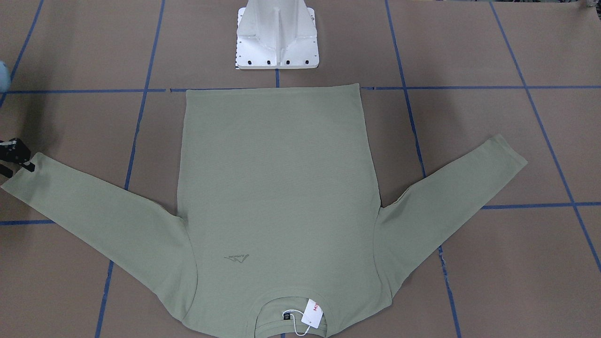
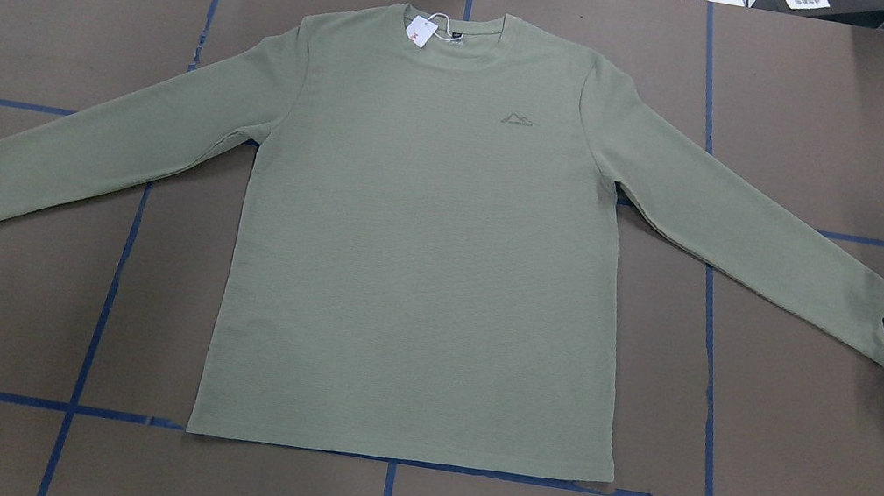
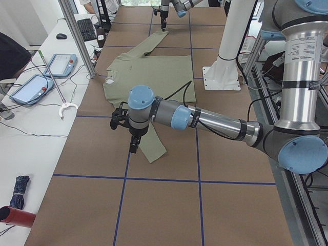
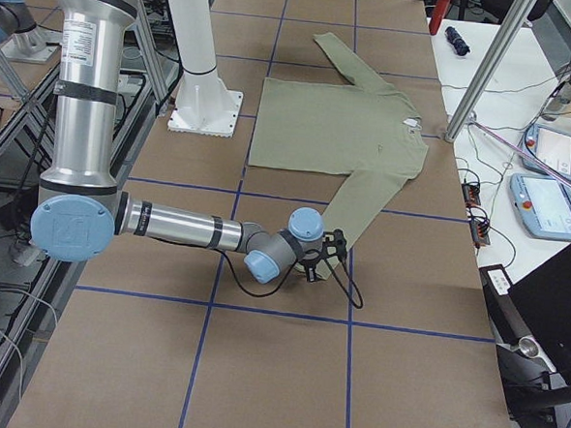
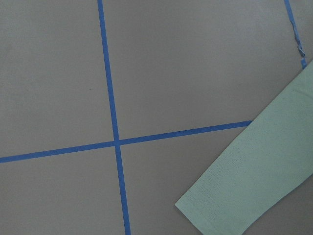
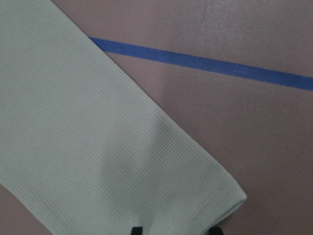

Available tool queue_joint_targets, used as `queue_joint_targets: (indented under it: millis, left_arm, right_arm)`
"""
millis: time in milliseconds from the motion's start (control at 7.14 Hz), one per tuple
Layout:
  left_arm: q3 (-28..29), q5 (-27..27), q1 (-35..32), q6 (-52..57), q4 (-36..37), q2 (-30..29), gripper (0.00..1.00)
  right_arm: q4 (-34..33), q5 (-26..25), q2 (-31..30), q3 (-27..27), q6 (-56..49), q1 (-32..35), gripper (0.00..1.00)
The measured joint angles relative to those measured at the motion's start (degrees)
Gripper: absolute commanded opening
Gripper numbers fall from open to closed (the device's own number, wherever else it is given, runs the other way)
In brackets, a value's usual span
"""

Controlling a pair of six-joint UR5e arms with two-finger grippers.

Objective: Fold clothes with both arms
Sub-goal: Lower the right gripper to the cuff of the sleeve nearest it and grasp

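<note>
- The right gripper is open. Its two fingertips show apart at the bottom edge of its wrist view.
- The right cuff lies directly under that gripper, with its end between the two tips. I cannot tell whether the tips touch the cloth.
- The shirt lies flat and front up on the table, with both sleeves spread. From the right gripper, the sleeve runs off toward the body and the other arm.
- The left gripper points down near the left cuff. Only the side view shows it, so I cannot tell whether it is open or closed.
- In the left wrist view, that cuff sits off to the lower right. Bare table and crossing blue tape fill the middle of the view.
- The tag at the collar is well apart from both grippers.
- The hem lies near the white base.
</note>
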Motion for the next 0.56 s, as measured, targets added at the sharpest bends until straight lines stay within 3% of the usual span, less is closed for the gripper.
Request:
queue_joint_targets:
  millis: [560]
  left_arm:
    - [0.0, -0.01, 0.0, 0.01, 0.05, 0.04, 1.0]
  right_arm:
    - [-6.49, -0.51, -0.04, 2.51, -0.05, -2.06, 1.0]
